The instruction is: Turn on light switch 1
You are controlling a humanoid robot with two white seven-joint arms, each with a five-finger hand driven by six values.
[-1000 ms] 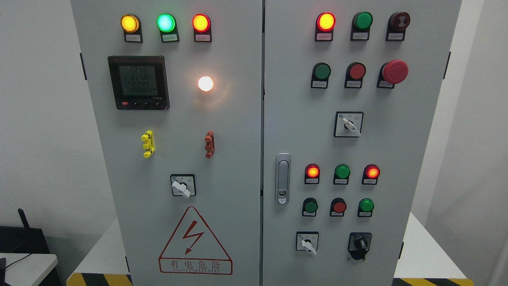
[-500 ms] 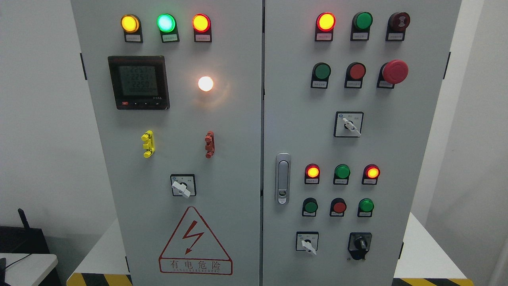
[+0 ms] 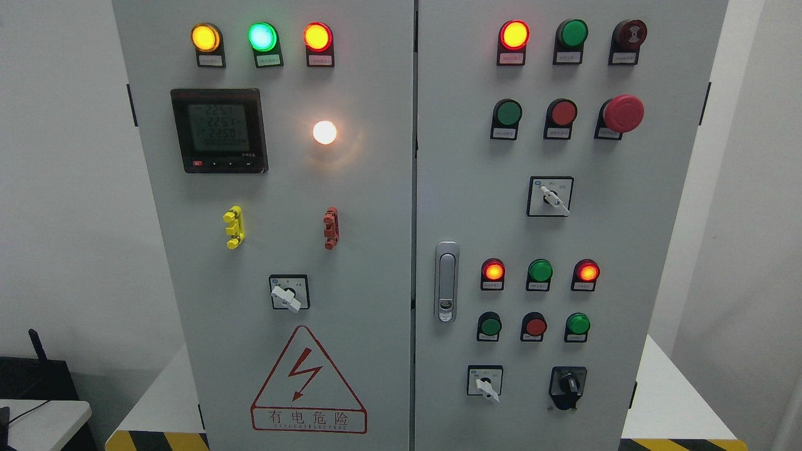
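Note:
A grey two-door control cabinet (image 3: 376, 207) fills the head view. On its left door a white rotary selector switch (image 3: 287, 294) points down to the right, below a lit white lamp (image 3: 324, 132). The right door carries two more white selector switches, an upper one (image 3: 551, 197) and a lower one (image 3: 485, 383), plus a black rotary switch (image 3: 568, 385). I cannot tell which one is switch 1. Neither of my hands nor arms shows in the picture.
Yellow, green and red lamps glow along the top left. A digital meter (image 3: 219, 130), a red mushroom stop button (image 3: 622, 113), rows of pushbuttons and a door latch (image 3: 446, 282) sit on the panels. White platform edges flank the cabinet; a dark desk corner (image 3: 37, 401) lies lower left.
Only the digits on the meter display flicker. Nothing else has moved.

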